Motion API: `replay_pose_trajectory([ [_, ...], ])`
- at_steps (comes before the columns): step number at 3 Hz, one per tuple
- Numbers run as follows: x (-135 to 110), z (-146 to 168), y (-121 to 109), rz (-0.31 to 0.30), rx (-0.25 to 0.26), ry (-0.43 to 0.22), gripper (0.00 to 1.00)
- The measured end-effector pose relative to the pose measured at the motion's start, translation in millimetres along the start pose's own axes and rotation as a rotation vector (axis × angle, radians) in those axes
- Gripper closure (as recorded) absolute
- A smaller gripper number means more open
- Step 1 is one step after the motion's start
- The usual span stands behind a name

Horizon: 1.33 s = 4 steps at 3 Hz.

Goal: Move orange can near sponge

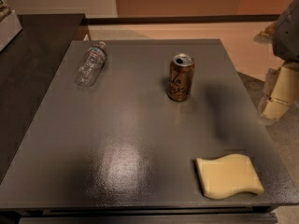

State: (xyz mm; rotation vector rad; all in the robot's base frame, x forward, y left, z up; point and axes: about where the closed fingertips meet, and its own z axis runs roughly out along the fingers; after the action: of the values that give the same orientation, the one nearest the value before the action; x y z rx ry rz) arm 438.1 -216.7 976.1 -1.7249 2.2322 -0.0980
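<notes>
The orange can [180,77] stands upright on the grey table [121,125], right of the middle and towards the back, with its silver top showing. The pale yellow sponge [228,175] lies flat near the table's front right corner, well in front of the can and apart from it. My gripper [278,95] hangs at the right edge of the view, beyond the table's right side, level with the can and holding nothing that I can see.
A clear plastic water bottle [91,63] lies on its side at the back left of the table. A dark counter [32,59] adjoins the table on the left. The floor shows to the right of the table.
</notes>
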Motion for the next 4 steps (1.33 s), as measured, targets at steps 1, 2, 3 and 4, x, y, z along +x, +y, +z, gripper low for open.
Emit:
replay_pose_trajectory([
  [1, -0.1, 0.0, 0.0, 0.0, 0.0, 0.0, 0.0],
  [2, -9.7, 12.3, -10.1, 0.025, -0.024, -0.048, 0.0],
  [3, -28.9, 34.2, -32.4, 0.046, -0.04, -0.124, 0.0],
  [4, -54.0, 55.8, -58.0, 0.051, -0.059, -0.217, 0.0],
])
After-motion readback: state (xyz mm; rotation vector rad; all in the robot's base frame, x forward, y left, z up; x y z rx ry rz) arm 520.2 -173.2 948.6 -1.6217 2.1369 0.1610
